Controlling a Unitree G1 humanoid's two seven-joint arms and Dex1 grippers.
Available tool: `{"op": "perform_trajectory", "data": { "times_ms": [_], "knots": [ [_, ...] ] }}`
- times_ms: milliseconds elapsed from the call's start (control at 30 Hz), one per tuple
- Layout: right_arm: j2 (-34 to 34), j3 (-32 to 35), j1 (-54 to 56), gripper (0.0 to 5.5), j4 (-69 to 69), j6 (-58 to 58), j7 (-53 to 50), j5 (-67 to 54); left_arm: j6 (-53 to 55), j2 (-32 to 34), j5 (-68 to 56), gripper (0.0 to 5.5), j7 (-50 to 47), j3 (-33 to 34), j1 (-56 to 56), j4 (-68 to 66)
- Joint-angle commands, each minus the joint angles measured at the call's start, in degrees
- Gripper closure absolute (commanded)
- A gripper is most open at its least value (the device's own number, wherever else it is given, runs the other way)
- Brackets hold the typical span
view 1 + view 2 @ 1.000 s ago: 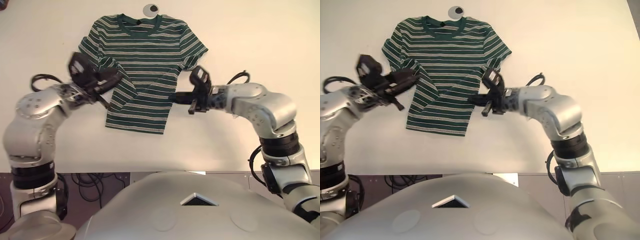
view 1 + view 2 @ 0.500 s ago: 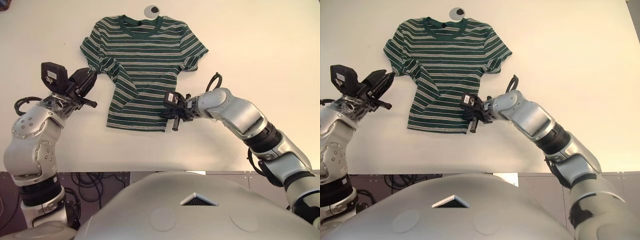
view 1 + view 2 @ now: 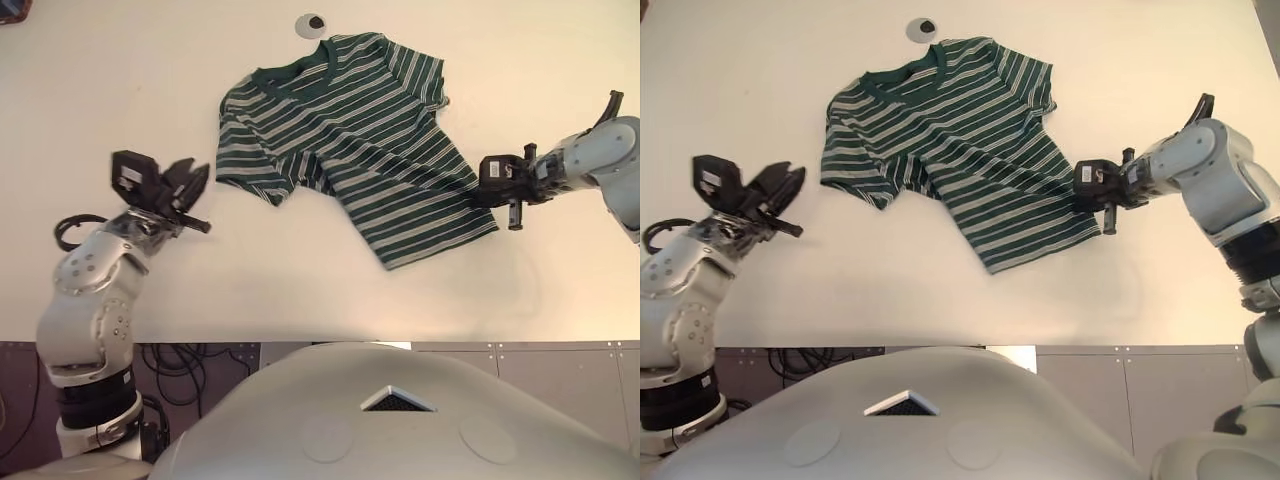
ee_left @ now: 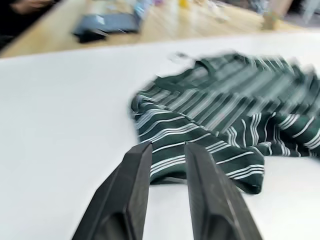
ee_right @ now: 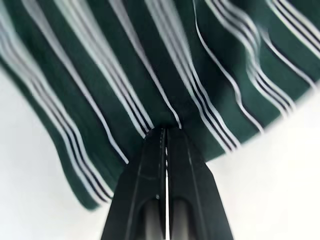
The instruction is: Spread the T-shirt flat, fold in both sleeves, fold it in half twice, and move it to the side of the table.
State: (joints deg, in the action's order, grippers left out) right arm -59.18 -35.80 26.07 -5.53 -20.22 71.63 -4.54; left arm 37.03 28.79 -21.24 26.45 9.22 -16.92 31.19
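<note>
The green T-shirt [image 3: 350,140] with white stripes lies slantwise on the white table [image 3: 300,280], collar toward the far edge. One sleeve [image 3: 262,185] is bunched up on the side nearest my left arm. My right gripper [image 3: 478,192] is shut on the shirt's lower side edge, and the right wrist view shows the striped cloth [image 5: 150,60] pinched between the closed fingers [image 5: 150,165]. My left gripper [image 3: 203,198] stands open over bare table, a short way off the bunched sleeve [image 4: 200,145], holding nothing.
A small round dark-and-white object [image 3: 311,22] lies at the table's far edge just beyond the collar. The table's front edge [image 3: 300,342] runs close below both arms. A wooden surface with a dark flat object [image 4: 105,24] lies beyond the table.
My right gripper closed on the shirt's edge and dragged it to the right, turning the shirt slantwise. My left gripper drew back toward the left.
</note>
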Motion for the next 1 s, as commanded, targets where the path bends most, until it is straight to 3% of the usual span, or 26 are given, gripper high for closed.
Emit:
{"op": "perform_trajectory", "data": {
  "times_ms": [33,167,300,433,600,833,1000],
  "knots": [
    [7.16,3.65,-0.09,5.49,3.44,-4.65,-1.94,-2.19,-0.86,2.55,3.48,4.37,3.24,-8.37,5.19,-2.08],
    [8.33,8.36,3.22,5.49,5.61,-7.53,-1.88,-2.60,-1.68,4.99,5.72,4.37,7.06,-14.52,7.74,-3.36],
    [6.81,10.51,3.97,5.49,8.62,-7.51,3.47,-3.46,-4.47,6.08,10.83,4.37,9.19,-20.45,12.02,-11.29],
    [9.31,11.80,1.59,5.49,9.41,-10.17,1.94,-3.36,-9.61,6.17,16.28,4.37,9.38,-23.37,16.18,-21.49],
    [12.81,9.72,-3.62,5.49,6.33,-12.61,-4.30,0.18,-14.68,9.59,20.38,4.37,10.84,-23.64,15.20,-26.67],
    [15.92,10.24,-10.52,5.49,-5.20,-9.88,-13.00,3.79,-26.70,22.75,25.48,4.37,17.34,-21.19,16.24,-39.37],
    [16.65,12.23,-11.89,5.49,-4.36,-9.32,-12.37,1.34,-29.23,19.77,22.09,4.37,18.31,-18.62,20.71,-39.00]
  ]
}}
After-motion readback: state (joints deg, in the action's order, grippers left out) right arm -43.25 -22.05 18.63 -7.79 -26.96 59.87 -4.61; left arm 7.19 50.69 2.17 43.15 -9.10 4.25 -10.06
